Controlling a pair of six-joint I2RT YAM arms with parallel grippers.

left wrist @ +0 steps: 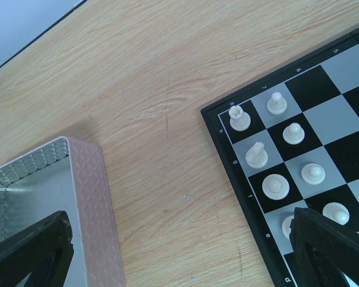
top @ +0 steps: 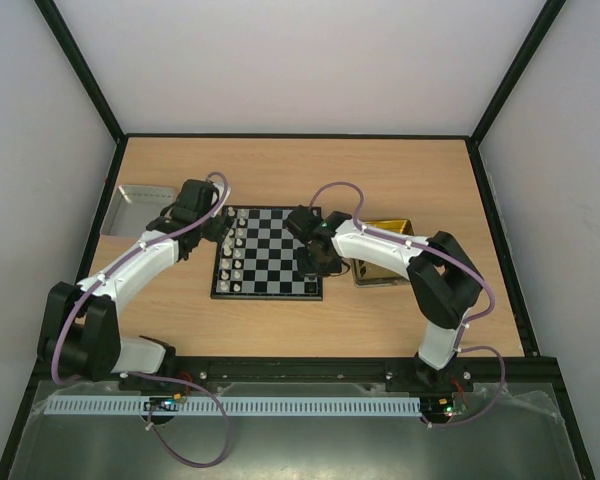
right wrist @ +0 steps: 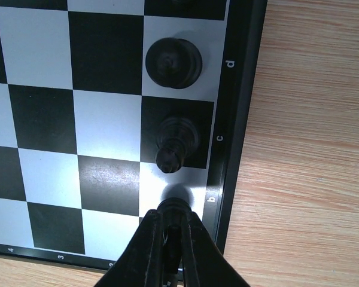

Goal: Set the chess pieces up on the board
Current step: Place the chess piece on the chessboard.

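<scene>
The board [top: 267, 296] lies at the table's middle. Several white chess pieces [top: 235, 250] stand in two columns along its left side; the left wrist view shows them [left wrist: 276, 186] beside the dark frame [left wrist: 227, 155]. My left gripper [left wrist: 179, 257] hangs open over bare wood between the silver tray and the board's left edge. My right gripper [right wrist: 175, 230] is shut on a black piece [right wrist: 178, 207], held just above the light b square by the board's right edge [right wrist: 239, 119]. Two black pieces [right wrist: 176, 143] [right wrist: 173, 61] stand on the c and d squares beyond it.
A shallow silver tray [top: 140, 195] sits at the far left, its patterned wall [left wrist: 90, 197] close to my left finger. A yellow-tinted tray [top: 385, 228] lies right of the board, partly under the right arm [top: 380, 250].
</scene>
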